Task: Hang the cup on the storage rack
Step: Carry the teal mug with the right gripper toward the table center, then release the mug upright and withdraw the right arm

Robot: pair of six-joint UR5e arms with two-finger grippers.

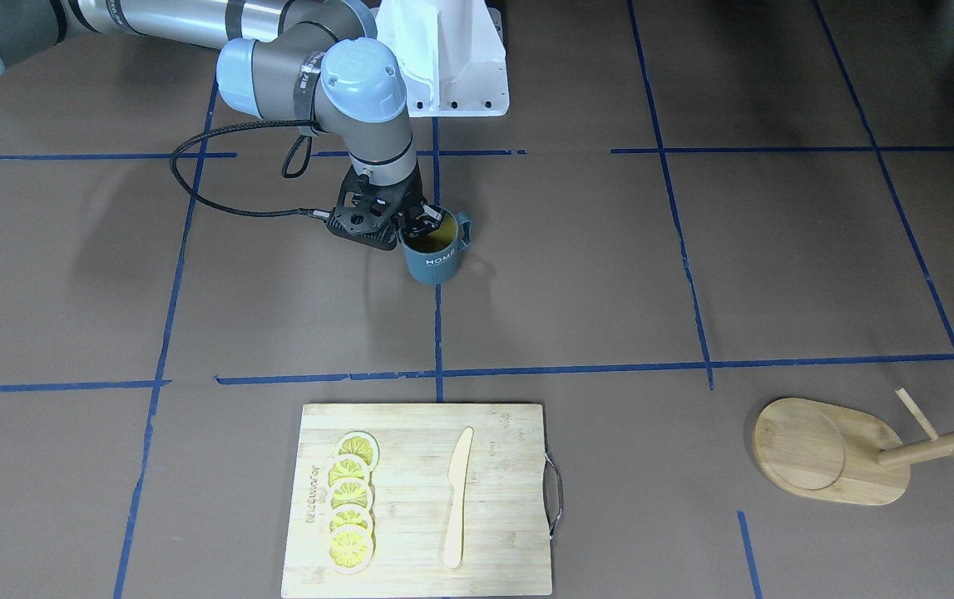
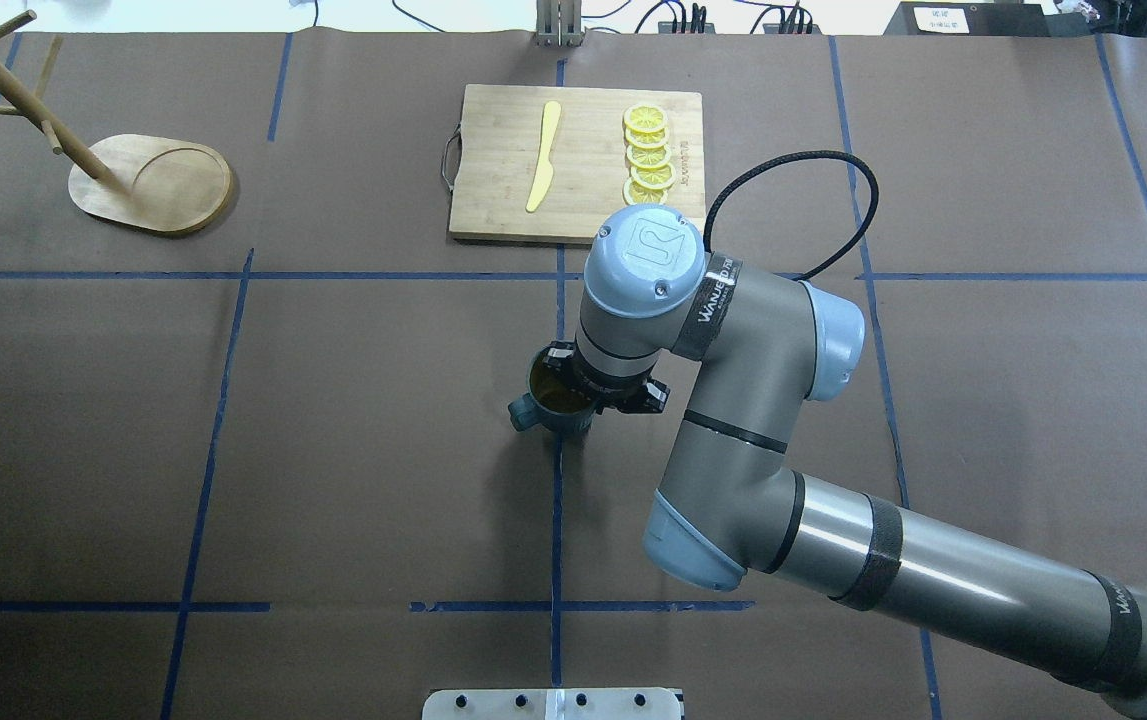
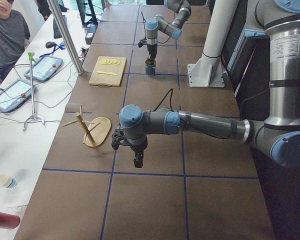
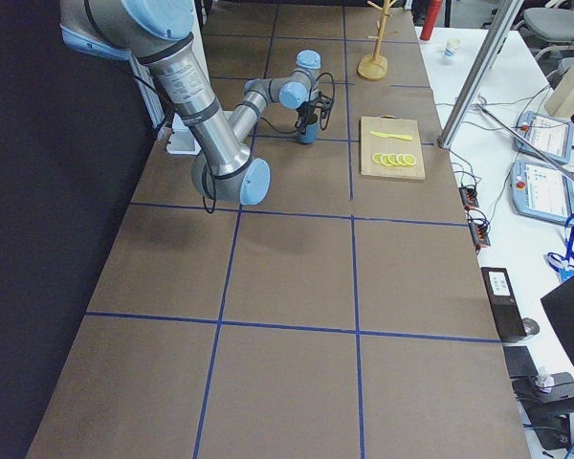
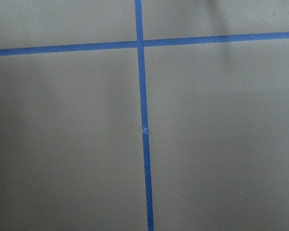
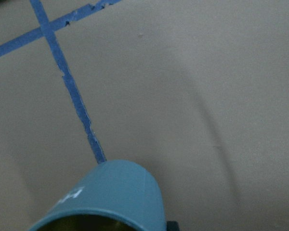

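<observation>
My right jaws are pinched on the cup (image 1: 437,254) at its rim, on the side away from its handle (image 1: 465,230). One finger (image 1: 428,218) dips into the yellow inside and the other sits outside the wall. My right arm (image 2: 733,330) comes in from my right and bends down over the cup, so the overhead view hides most of the grip.

The cup is upright near the middle of the table (image 1: 610,274), over a blue tape line (image 1: 438,333), with its handle pointing to my left. I cannot tell whether its base touches the table.

The rack (image 1: 809,449) stands at the far left of the table, well apart from the cup. Its pole (image 1: 942,441) rises from one end of the oval base and carries thin pegs.

A board (image 1: 493,466) lies on the far side, straight across from the cup. On it are a row of lemon slices (image 1: 352,503) and a knife (image 1: 457,499), side by side but apart.

My left arm (image 3: 200,122) reaches out high over the table. My left jaws hang pointing down near the rack, above a tape line, and I cannot tell whether they are spread or pressed together.
</observation>
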